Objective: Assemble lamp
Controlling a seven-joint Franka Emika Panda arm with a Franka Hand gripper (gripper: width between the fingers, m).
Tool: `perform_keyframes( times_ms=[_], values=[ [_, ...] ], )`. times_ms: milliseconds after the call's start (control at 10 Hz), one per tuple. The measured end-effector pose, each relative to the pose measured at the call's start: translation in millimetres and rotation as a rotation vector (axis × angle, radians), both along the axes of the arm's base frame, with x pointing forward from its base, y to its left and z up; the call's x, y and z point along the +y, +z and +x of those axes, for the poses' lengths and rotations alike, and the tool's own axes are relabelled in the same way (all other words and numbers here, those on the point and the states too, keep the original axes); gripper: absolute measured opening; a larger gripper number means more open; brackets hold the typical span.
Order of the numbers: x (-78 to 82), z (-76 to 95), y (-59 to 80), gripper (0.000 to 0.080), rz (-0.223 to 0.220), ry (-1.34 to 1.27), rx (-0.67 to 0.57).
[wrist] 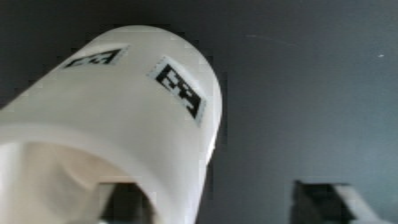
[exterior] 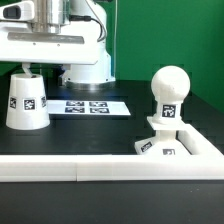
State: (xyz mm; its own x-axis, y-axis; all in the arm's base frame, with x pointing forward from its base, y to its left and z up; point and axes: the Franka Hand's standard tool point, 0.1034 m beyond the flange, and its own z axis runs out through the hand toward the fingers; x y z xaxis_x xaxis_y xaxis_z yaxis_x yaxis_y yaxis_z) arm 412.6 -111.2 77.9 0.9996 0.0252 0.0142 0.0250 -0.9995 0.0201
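Observation:
The white cone-shaped shade point(exterior: 28, 101) stands on the dark table at the exterior view's left, with a tag on its side. My gripper point(exterior: 30, 66) hangs just above its top. In the wrist view the shade point(wrist: 125, 110) fills much of the picture's left half. My gripper point(wrist: 226, 205) is open, with one dark finger point(wrist: 125, 200) inside the shade's open top and the other finger point(wrist: 329, 200) over bare table. The ball-shaped bulb point(exterior: 168, 92) stands upright on the flat square base point(exterior: 165, 147) at the exterior view's right.
The marker board point(exterior: 90, 105) lies flat on the table between the shade and the bulb. A white rail point(exterior: 90, 166) runs along the front and turns back at the right beside the base. The arm's white body point(exterior: 85, 60) stands behind the shade.

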Motion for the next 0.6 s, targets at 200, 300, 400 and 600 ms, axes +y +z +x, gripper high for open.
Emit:
perform_keyframes(
  times_ms=[200, 300, 400, 600],
  values=[
    [0.0, -0.2, -0.3, 0.027, 0.0, 0.0, 0.001],
    [0.1, 0.5, 0.2, 0.0081, 0.0, 0.001, -0.001],
    [0.1, 0.9, 0.6, 0.0042, -0.001, 0.001, -0.003],
    [0.1, 0.9, 0.6, 0.0042, -0.001, 0.001, -0.003]
  ],
)
